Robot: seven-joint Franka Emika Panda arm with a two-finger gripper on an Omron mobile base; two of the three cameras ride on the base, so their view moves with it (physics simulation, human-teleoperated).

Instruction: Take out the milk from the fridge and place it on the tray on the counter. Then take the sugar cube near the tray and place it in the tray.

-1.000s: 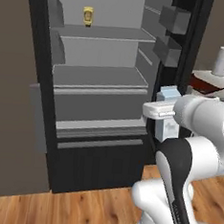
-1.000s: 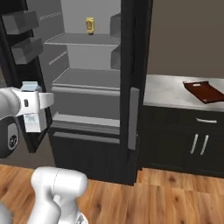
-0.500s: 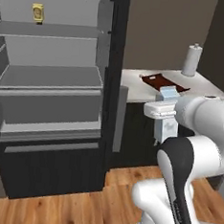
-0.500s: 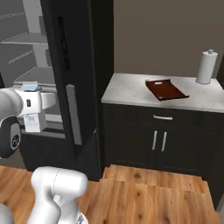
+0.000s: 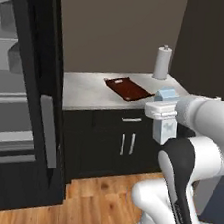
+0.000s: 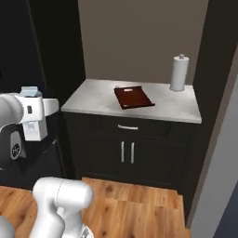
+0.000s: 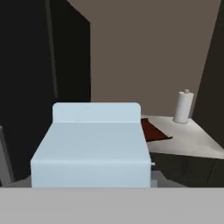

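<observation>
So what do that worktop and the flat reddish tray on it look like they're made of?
The white grey-veined countertop looks like polished marble or an imitation, judging by the veining. The flat dark red-brown rectangular tray looks like matt stained wood or plastic; its plain, even colour leaves that open.

Fingertips hidden behind the milk carton (image 7: 89, 148) in the hand view. Tray (image 7: 153, 130) half covered by that carton. Fridge (image 5: 19, 101) cut off at the left edge. Sugar cube beside the tray too small to tell.
</observation>
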